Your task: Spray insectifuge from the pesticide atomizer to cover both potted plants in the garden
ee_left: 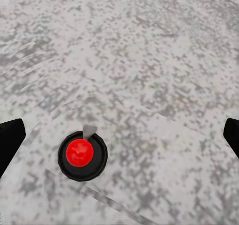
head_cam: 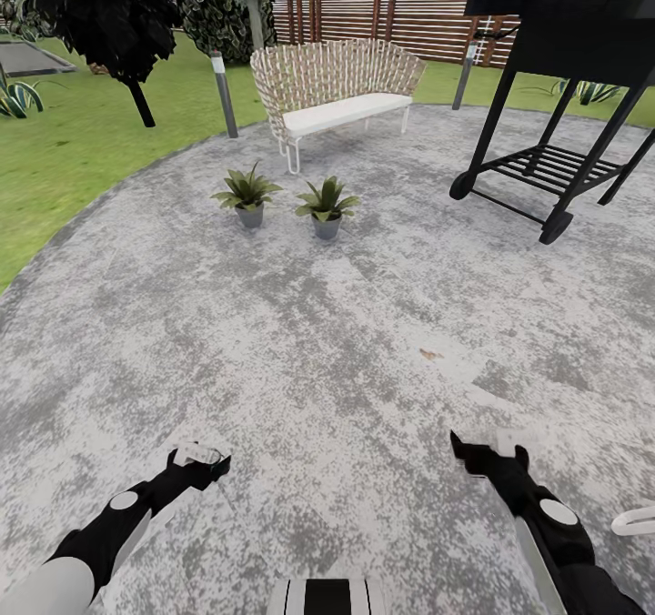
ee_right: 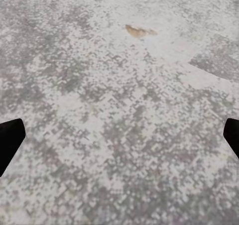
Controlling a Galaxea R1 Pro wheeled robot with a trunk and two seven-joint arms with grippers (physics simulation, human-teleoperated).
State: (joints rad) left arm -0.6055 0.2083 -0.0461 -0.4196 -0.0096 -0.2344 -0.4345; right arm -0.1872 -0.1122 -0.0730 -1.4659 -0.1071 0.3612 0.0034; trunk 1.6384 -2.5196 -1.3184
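- The pesticide atomizer (ee_left: pixel 81 156) shows in the left wrist view, seen from straight above: a red tip ringed by a dark round body, standing upright on the paving (ee_left: pixel 149 60) directly below the left arm's camera and closer to one finger than the other. Its label and sides are hidden from this angle.
- Judging by its slim build, it should be light and rigid, but tall and narrow, so easy to knock over with a glancing touch. The smooth round wall may slip; the sensible hold is around the body below the red top, leaving the nozzle free (the top probably has to be pressed or aimed later).
- The left gripper (head_cam: pixel 202 462) hangs just above the ground with its dark fingers (ee_left: pixel 10 140) spread wide at either edge of the wrist view, pinching nothing.
- The right gripper (head_cam: pixel 487 456) is likewise low over bare paving, fingers (ee_right: pixel 10 140) spread and empty; a small brown leaf-like fleck (ee_right: pixel 139 31) lies ahead of it.
- The two potted plants (head_cam: pixel 247 195) (head_cam: pixel 326 206) stand side by side further ahead on the paving, well apart from both arms.
- Beyond them sits a wicker seat (head_cam: pixel 332 87) with a white cushion, a black grill (head_cam: pixel 564 78) to its right, then lawn (head_cam: pixel 82 142) and slatted fence (head_cam: pixel 391 15).
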